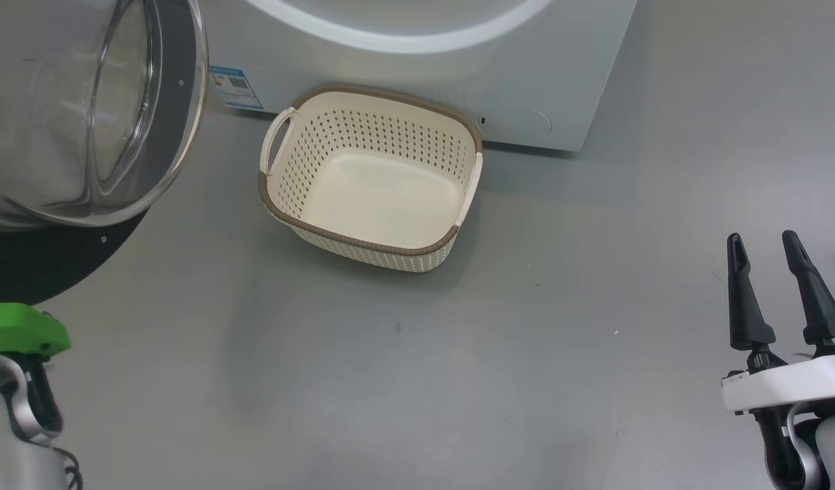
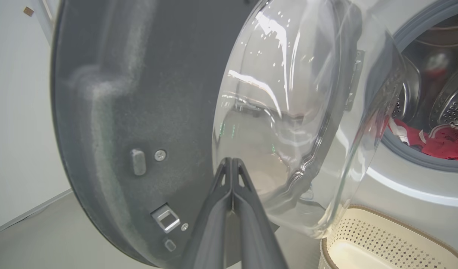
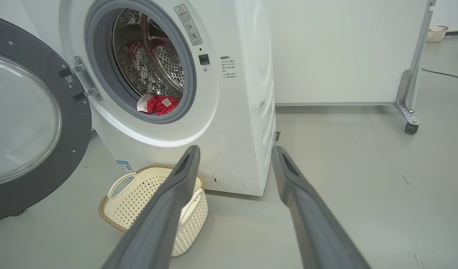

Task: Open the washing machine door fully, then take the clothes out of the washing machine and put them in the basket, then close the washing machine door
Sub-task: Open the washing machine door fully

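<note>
The washing machine [image 3: 232, 93] stands white with its round opening uncovered. The washing machine door [image 1: 84, 116] [image 3: 27, 123] is swung out wide to the left, its glass bowl [image 2: 288, 112] bulging toward me. The red clothes [image 3: 159, 104] [image 2: 445, 144] lie low in the steel drum. On the floor just in front of the machine sits the empty cream basket [image 1: 369, 184] [image 3: 139, 194] [image 2: 382, 243]. My left gripper [image 2: 232, 160] is shut and holds nothing, its tips close before the door's inner face beside the bowl. My right gripper [image 1: 763, 238] [image 3: 236, 149] hangs open over the floor, right of the basket.
Grey floor [image 1: 458, 381] stretches between me and the basket. A white partition on a castor wheel [image 3: 411, 127] stands right of the machine. A second small basket [image 3: 436, 33] sits far back. A blue sticker [image 1: 235, 87] marks the machine's lower corner.
</note>
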{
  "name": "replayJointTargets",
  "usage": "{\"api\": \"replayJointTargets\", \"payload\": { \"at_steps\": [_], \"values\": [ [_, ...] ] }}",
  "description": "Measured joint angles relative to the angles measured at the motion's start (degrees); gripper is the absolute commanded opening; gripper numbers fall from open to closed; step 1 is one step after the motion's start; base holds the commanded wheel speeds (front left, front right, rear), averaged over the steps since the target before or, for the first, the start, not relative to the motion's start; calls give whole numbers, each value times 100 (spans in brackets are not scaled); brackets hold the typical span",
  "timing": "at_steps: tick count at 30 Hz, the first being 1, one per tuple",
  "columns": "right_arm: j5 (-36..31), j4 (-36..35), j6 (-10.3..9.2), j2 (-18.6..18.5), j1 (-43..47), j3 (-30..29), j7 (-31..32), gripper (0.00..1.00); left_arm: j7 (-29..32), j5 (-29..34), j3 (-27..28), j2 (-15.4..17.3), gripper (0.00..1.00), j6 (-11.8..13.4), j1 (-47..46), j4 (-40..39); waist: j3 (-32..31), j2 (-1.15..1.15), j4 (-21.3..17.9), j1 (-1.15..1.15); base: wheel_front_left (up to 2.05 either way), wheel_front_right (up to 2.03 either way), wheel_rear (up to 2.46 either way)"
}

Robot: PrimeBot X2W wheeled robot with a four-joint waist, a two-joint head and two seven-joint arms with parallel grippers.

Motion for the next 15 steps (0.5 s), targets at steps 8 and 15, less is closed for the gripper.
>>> {"api": "replayJointTargets", "payload": {
  "at_steps": [8,15],
  "values": [
    [8,214,-59,200,2,5,-9,100,0,168,-417,-211,0,-232,377,-34,-514,0,-143,0,0,0,0],
    [7,300,-149,287,21,4,-12,100,12,242,-726,-293,0,-421,711,-123,-937,0,-324,0,0,0,0]
  ]
}}
